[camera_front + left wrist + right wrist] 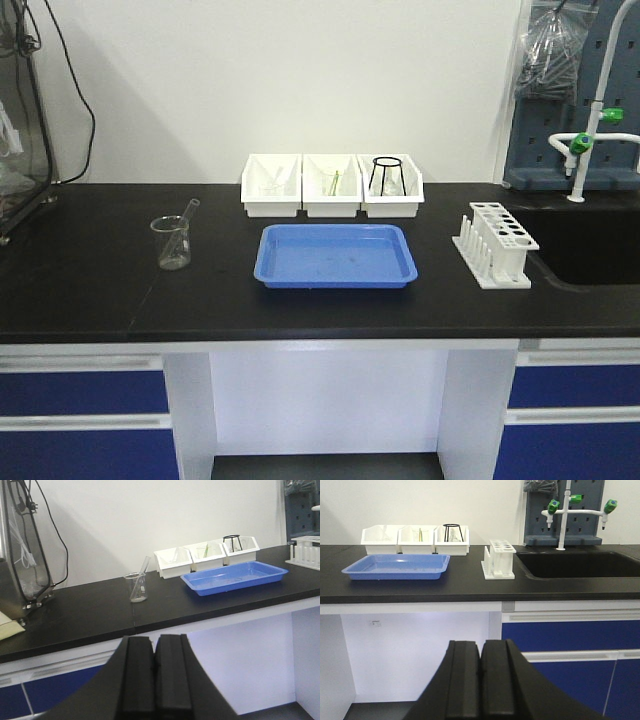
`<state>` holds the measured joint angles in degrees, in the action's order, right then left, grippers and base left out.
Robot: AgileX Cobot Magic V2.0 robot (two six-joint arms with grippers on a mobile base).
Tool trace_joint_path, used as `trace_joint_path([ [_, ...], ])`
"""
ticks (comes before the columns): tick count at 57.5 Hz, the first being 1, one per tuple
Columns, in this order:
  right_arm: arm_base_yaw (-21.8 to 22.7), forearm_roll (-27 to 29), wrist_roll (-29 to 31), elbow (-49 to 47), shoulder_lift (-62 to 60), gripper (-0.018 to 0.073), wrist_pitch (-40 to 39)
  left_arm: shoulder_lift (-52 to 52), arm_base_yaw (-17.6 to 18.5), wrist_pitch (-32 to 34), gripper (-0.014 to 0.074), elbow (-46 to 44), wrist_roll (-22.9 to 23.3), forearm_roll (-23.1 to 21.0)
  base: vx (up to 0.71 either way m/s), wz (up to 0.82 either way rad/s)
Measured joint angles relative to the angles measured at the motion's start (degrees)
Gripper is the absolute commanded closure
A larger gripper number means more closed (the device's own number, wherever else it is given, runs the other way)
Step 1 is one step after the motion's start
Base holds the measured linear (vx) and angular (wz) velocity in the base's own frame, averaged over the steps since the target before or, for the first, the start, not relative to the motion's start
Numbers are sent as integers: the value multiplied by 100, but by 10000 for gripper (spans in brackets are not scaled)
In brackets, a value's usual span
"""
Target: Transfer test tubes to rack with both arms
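My left gripper (154, 680) and right gripper (481, 680) hung pinched shut, empty, low before the counter (100, 290); rack (495, 245) stood right of the tray (335, 283). Had I risen blind, I would have risked clipping the counter edge.

Black lab tabletop (100, 290) with a tray, bins and glassware.
A blue tray (335, 255) lies mid-tabletop, with three white open-front bins (332, 205) in a row just behind it by the wall; one end bin holds a black wire stand (389, 176). Well apart stands a glass beaker (172, 245) with a slanting rod (188, 212). At the other end, a sink (590, 250) sits beneath a white faucet (590, 120) with green knobs.
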<state>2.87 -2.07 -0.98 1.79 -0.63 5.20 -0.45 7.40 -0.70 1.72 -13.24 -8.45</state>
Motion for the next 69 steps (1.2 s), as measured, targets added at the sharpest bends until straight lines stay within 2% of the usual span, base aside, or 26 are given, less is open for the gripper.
trace_joint_path([
  [69, 0, 0, 0, 0, 0, 567, 0, 0, 0, 0, 617, 0, 0, 0, 40, 3],
])
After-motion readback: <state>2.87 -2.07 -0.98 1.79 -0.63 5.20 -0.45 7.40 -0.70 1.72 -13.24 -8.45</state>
